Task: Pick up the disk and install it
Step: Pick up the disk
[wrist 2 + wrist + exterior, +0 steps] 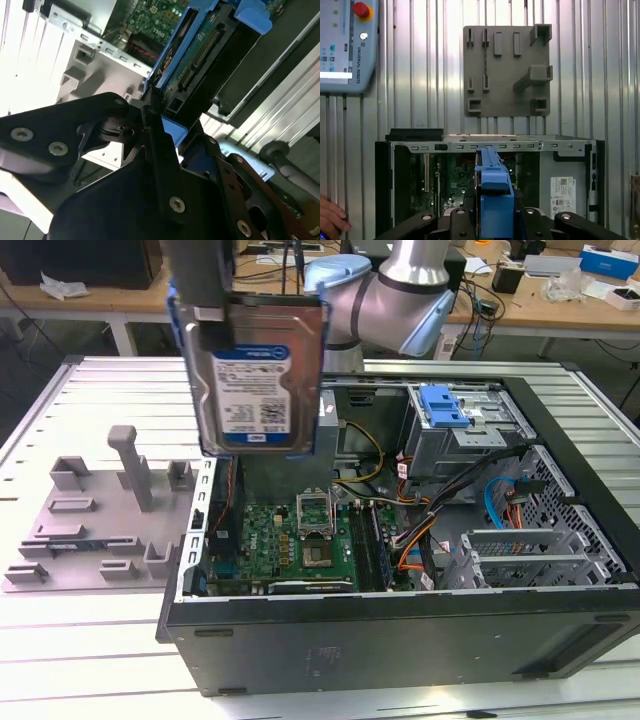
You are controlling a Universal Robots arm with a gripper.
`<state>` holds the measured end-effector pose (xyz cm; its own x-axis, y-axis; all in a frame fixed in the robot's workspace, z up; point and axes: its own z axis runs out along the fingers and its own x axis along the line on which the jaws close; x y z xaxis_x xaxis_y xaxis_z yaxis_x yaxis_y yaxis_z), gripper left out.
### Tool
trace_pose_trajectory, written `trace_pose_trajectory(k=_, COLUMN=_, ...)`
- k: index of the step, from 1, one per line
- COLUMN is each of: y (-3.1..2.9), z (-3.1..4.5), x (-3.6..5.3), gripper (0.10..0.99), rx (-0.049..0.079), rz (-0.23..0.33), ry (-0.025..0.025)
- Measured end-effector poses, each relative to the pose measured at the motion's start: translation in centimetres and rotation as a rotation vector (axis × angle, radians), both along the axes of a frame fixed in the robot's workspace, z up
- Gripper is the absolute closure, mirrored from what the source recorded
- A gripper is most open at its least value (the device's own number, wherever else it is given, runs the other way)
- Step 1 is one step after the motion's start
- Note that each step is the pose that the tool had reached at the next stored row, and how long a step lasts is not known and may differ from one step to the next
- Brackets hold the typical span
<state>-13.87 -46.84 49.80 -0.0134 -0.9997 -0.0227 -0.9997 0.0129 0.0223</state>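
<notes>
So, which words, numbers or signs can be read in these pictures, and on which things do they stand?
Only a few that I can quote reliably.
On the disk, a label: print too small to read.
On the computer case, a white sticker: too small.
On the teach pendant, side lettering: "UNIVERSAL ROBOTS"; screen: too small.
On the motherboard, "DELL"; other markings: too small.

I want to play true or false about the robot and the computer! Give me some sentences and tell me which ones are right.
1. The gripper holds the disk up in the air. True.
2. The disk already sits inside the computer case. False: it hangs above the open case.
3. The grey plate lies on the exterior view's right of the case. False: it lies on the left.
4. A red button shows in the first wrist view. True.
</notes>
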Motion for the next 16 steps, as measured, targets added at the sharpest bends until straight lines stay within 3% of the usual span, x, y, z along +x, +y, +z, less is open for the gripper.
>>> trace_pose_trajectory(k=16, y=-3.32, z=0.0, x=8.07, gripper=0.722, rx=0.0, rz=0.0, ry=0.0)
